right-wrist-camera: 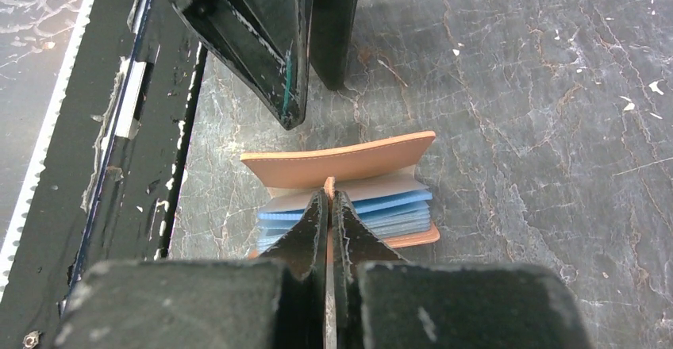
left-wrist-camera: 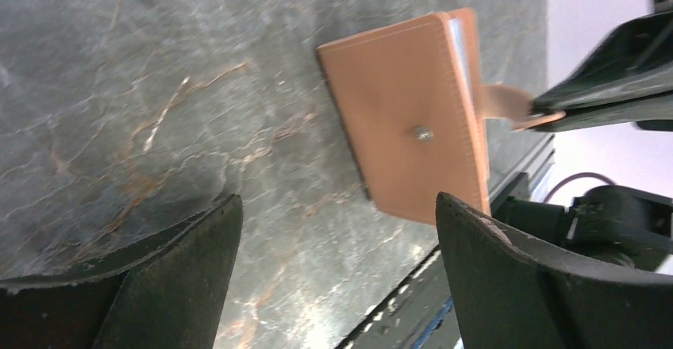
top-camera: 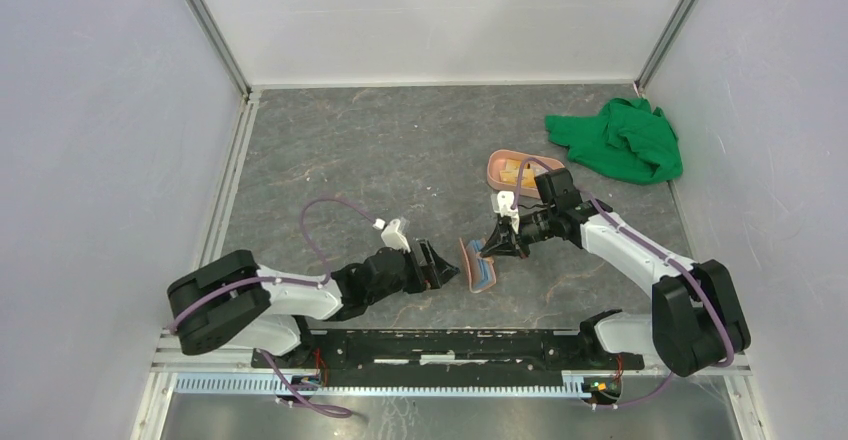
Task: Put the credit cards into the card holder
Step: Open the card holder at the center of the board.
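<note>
Right gripper [right-wrist-camera: 328, 200] — pinching tab of card holder [right-wrist-camera: 341, 161] | left gripper [left-wrist-camera: 337, 200] — spread wide, just beside it

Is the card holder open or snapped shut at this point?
Open: the card holder gapes, blue layers showing inside, its tab pinched by the shut right gripper.

No writing I can read anywhere. The card holder [left-wrist-camera: 405, 119] shows plain tan leather, and its blue inner sleeves [right-wrist-camera: 381, 209] sit edge-on, any print hidden.
</note>
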Available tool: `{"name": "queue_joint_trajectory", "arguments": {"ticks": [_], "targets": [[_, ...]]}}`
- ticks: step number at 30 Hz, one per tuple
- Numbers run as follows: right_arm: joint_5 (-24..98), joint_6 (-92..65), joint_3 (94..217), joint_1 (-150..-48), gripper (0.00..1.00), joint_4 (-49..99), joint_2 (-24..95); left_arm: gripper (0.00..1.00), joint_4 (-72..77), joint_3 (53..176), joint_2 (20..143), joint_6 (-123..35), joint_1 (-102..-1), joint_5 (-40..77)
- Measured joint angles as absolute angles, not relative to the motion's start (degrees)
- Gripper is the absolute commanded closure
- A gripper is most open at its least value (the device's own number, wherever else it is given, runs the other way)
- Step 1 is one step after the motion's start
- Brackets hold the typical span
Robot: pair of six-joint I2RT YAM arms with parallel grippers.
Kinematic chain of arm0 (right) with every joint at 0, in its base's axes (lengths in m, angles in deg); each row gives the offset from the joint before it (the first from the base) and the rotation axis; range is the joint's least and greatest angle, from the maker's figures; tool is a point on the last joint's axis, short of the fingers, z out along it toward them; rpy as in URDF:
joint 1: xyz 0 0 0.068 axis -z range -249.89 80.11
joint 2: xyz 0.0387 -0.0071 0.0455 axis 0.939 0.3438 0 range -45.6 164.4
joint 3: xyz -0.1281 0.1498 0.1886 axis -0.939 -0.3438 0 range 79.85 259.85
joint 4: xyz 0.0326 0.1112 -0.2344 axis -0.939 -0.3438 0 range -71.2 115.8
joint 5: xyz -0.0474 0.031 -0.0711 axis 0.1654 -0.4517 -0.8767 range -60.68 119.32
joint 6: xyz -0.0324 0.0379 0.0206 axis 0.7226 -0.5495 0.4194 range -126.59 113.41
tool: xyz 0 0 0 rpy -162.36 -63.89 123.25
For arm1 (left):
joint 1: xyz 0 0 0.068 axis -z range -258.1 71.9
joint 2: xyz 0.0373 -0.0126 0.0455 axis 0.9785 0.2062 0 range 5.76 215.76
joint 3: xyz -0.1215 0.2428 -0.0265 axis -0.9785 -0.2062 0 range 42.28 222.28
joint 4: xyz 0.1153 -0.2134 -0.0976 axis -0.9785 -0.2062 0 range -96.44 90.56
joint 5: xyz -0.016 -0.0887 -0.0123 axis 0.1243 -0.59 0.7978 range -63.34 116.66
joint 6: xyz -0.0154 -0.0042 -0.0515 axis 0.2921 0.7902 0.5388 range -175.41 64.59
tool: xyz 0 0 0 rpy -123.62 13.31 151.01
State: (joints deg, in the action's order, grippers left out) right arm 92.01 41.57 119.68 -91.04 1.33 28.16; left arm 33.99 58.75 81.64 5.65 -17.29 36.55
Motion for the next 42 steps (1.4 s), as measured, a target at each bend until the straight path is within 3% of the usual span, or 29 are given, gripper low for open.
{"name": "queue_joint_trajectory", "arguments": {"ticks": [8, 16, 22, 34, 42], "targets": [[92.76, 41.95, 119.66, -91.04, 1.00, 0.85, 28.33, 0.03, 44.42, 55.58, 86.38, 8.22, -17.33, 34.85], [94.48, 42.32, 119.66, -91.04, 1.00, 0.61, 27.74, 0.04, 43.76, 52.93, 77.11, 8.25, -17.35, 36.11], [94.85, 42.03, 119.66, -91.04, 1.00, 0.96, 27.52, 0.22, 37.99, 53.65, 75.01, 8.20, -17.33, 37.56], [94.72, 41.64, 119.66, -90.71, 1.00, 1.31, 27.52, 0.29, 16.70, 59.44, 64.35, 5.10, -17.33, 44.97], [94.64, 41.66, 119.66, -90.60, 1.00, 1.27, 27.63, 0.34, 16.90, 59.44, 62.45, 4.84, -17.31, 44.07]]}}
